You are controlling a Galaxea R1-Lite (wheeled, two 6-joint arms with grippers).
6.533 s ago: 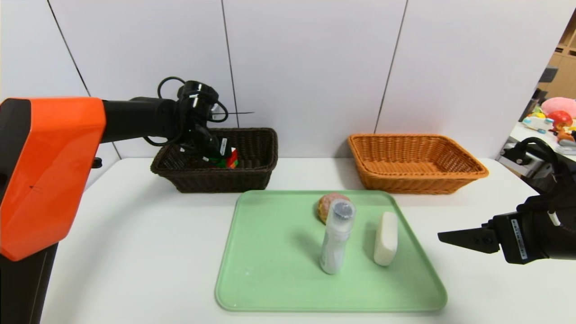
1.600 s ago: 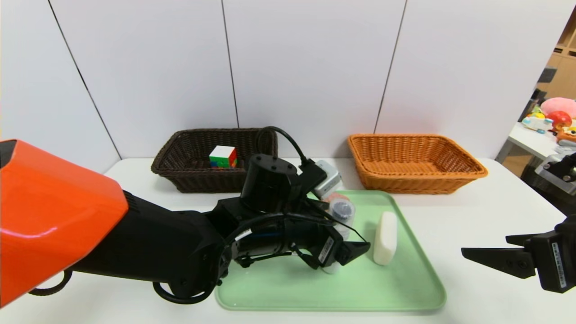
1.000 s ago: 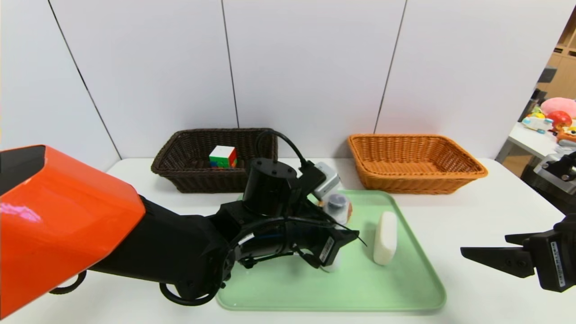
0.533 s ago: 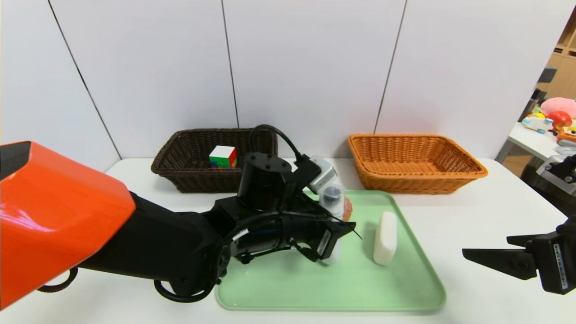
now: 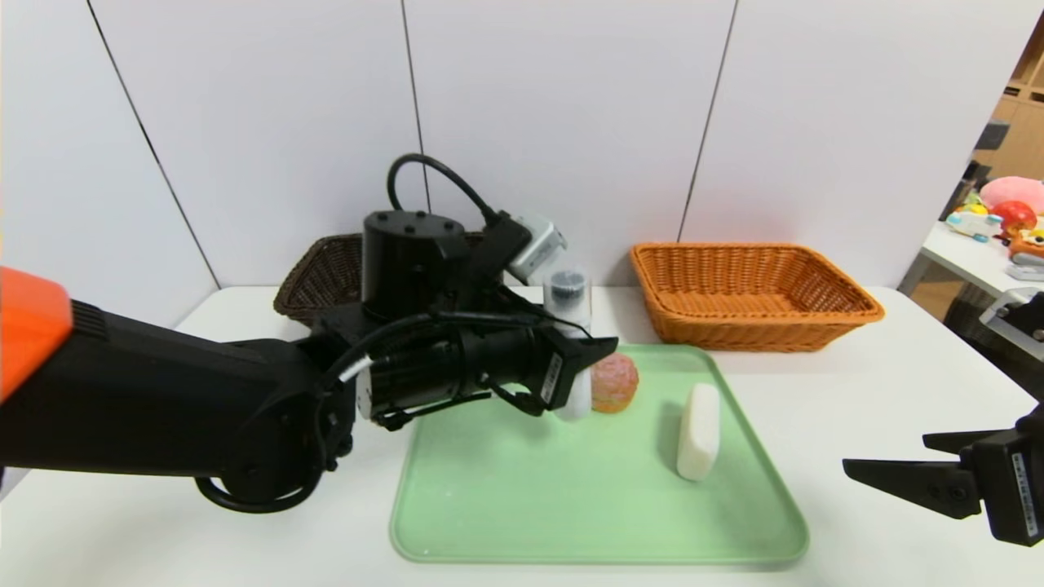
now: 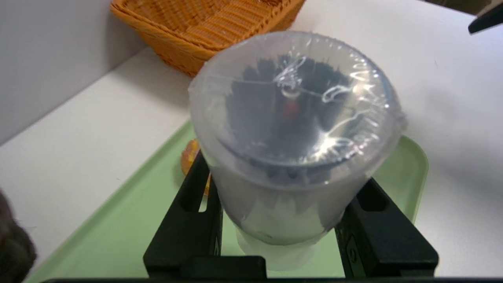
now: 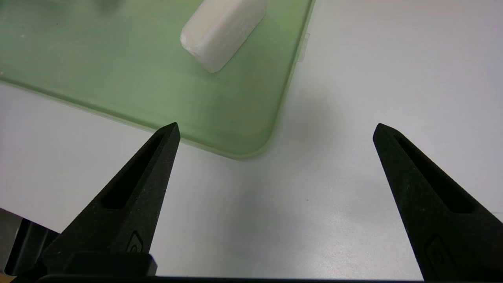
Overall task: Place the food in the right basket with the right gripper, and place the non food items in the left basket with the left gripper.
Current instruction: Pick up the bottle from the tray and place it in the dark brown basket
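Gripped upright in the left gripper (image 5: 581, 346), a clear-capped bottle (image 5: 568, 306) is held above the green tray (image 5: 599, 522); pink-topped food (image 5: 613, 382) and a white block (image 5: 699, 432) are set on the tray, with the opened right gripper (image 5: 885, 456) positioned beyond its right side.

Between the dark basket (image 5: 302, 281) and the orange basket (image 5: 754, 319) a gap leads back to the wall (image 5: 563, 122), but the raised left pincer (image 5: 589, 359) and its bottle (image 5: 568, 306) stand across part of it. The tray's near half lies open; a white block (image 5: 699, 432) obstructs its right side.
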